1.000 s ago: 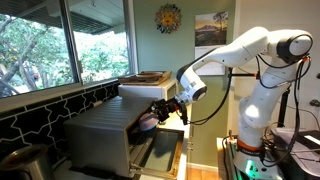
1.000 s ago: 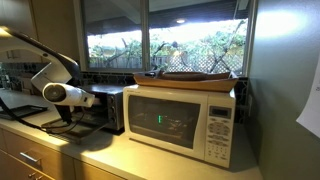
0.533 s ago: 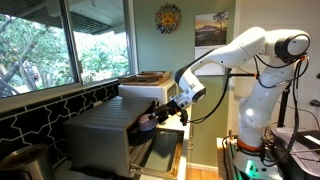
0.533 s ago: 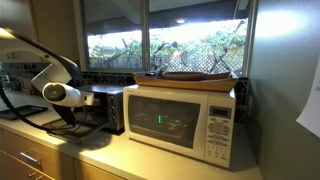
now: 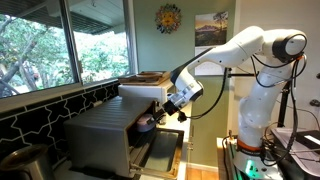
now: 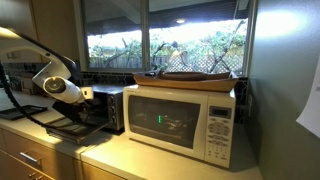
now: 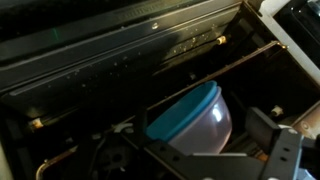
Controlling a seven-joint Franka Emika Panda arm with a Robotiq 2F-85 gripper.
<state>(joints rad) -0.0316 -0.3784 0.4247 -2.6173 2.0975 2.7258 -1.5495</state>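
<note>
**Open gripper at the oven mouth, bowl inside**

The gripper (image 5: 160, 115) is hanging just in front of the open oven (image 5: 100, 135), above the lowered door (image 5: 163, 152). Its jaws are standing wide apart and are holding nothing. In the wrist view one dark finger (image 7: 283, 150) is showing beside the bowl (image 7: 195, 125), near it, but I cannot tell if they are touching.

The bowl is sitting inside the oven on the wire rack (image 7: 250, 52), tilted rather than level. It is round, with a shiny, solid purple-grey body and a blue band around the rim – probably plastic. I am judging it as light, a little flexible and quite smooth, so it could be slipping or rolling on the thin wires when it is pushed. The rim is looking like the best place to take hold, one finger inside and one outside, since the curved wall is giving little grip.

The oven is a boxy metal body with a dark inside and thin shiny rods. Beside it in an exterior view is standing a cream microwave (image 6: 185, 118) with a flat tray on top.
</note>
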